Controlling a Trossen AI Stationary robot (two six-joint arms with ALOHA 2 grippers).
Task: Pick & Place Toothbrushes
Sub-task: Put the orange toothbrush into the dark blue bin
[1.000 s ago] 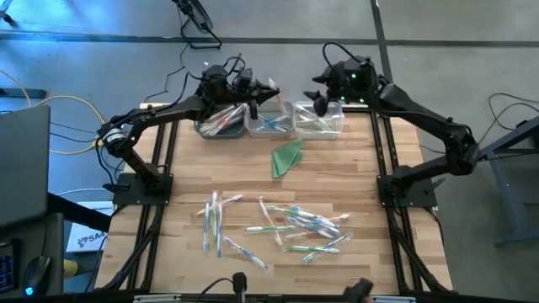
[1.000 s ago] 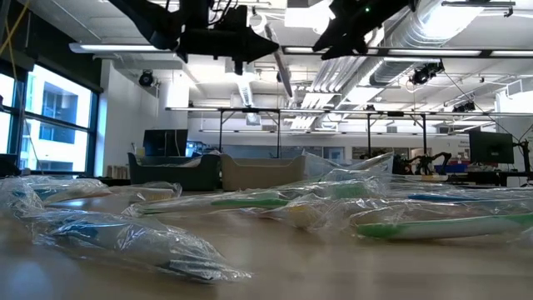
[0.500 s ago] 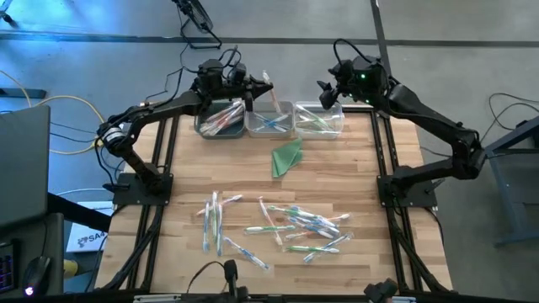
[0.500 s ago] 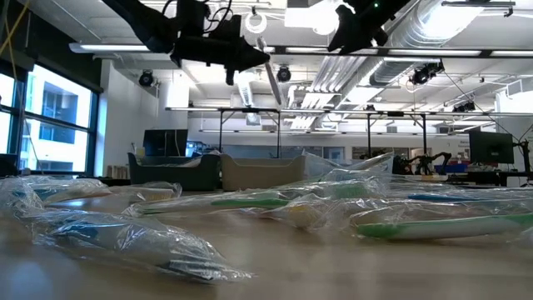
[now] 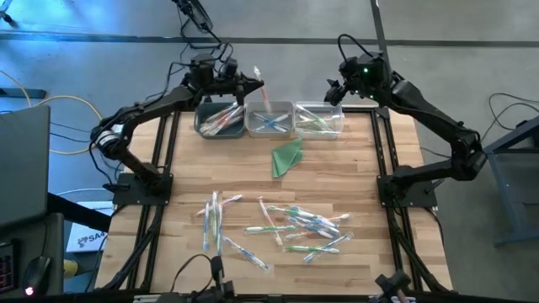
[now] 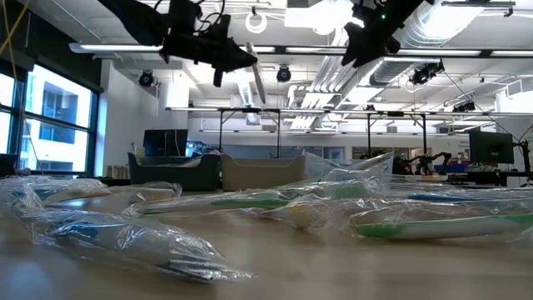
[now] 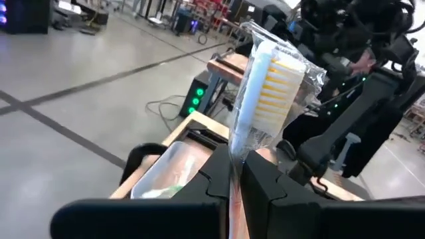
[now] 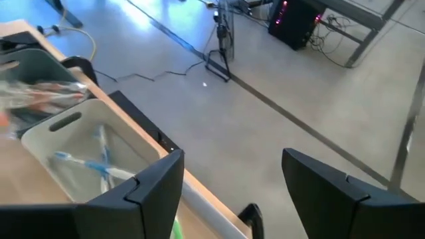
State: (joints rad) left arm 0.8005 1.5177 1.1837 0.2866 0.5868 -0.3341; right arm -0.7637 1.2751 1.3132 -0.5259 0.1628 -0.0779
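Note:
My left gripper (image 5: 246, 84) hangs high over the far edge, above the middle bin, and is shut on a toothbrush (image 5: 259, 80) in a clear wrapper with yellow-orange bristles (image 7: 275, 89). My right gripper (image 5: 337, 89) stands open and holds nothing, high above the right bin (image 5: 319, 119). Many wrapped toothbrushes (image 5: 282, 227) lie flat on the near half of the table. The left bin holds pink ones, the middle bin (image 5: 269, 119) blue ones, the right bin green ones. My left gripper pinches the wrapped toothbrush between its two fingers on the handle just below the head (image 7: 234, 156). The fingers (image 7: 265, 192) reach out level and lie across the brush. The brush is lifted clear and stands slanted, its lower part (image 6: 258, 83) hanging below the fingers.
A folded green cloth triangle (image 5: 287, 156) lies on the table just in front of the bins. The three bins stand side by side along the far edge. Bare wood lies between the cloth and the toothbrush pile.
My left gripper has carried the toothbrush along the far edge toward the table's left, still over the middle bin, rolling a little; the brush stays lifted clear. My right gripper has drawn back toward the far right corner.

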